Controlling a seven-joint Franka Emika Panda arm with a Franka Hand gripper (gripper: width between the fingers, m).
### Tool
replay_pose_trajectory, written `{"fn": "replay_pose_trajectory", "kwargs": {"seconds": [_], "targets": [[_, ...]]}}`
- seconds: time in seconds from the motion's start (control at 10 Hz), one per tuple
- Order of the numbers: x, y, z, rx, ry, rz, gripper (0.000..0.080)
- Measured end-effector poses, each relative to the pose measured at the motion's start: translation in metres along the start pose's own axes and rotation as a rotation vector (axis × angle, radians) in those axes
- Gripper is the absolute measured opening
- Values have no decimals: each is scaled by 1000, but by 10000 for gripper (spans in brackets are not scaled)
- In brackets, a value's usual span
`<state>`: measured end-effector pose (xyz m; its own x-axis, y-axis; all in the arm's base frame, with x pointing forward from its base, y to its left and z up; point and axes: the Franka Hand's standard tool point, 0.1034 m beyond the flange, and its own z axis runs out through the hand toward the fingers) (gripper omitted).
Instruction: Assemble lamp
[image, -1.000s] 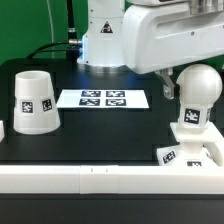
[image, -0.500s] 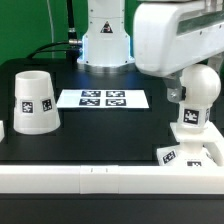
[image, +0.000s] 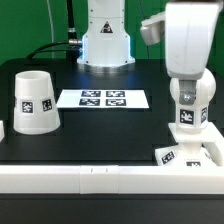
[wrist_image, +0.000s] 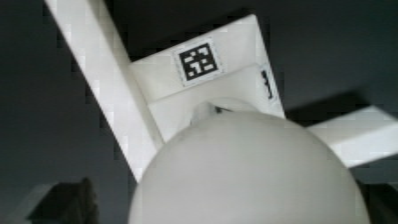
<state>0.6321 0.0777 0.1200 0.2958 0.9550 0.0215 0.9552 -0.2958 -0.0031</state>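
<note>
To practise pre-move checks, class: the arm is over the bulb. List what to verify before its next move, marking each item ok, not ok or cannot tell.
1. Bulb stands upright on the base: ok.
2. Gripper is lined up over the bulb's head, which fills the wrist view: ok.
3. Jaws open wide enough for the head: cannot tell, as the fingertips are not clearly shown.
4. Bulb fully seated in the base: cannot tell.
5. Shade stands apart, at the exterior view's left, away from the arm: ok.
6. Rail lies in front, away from the gripper: ok.
</note>
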Motion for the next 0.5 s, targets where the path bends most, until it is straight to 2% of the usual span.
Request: {"fn": "replay_pose_trajectory", "kwargs": {"seconds": [0.4, 0.5], "targets": [[1, -1, 2, -7, -29, -267, 698], [4, 2, 2, -33, -30, -332, 698]]}}
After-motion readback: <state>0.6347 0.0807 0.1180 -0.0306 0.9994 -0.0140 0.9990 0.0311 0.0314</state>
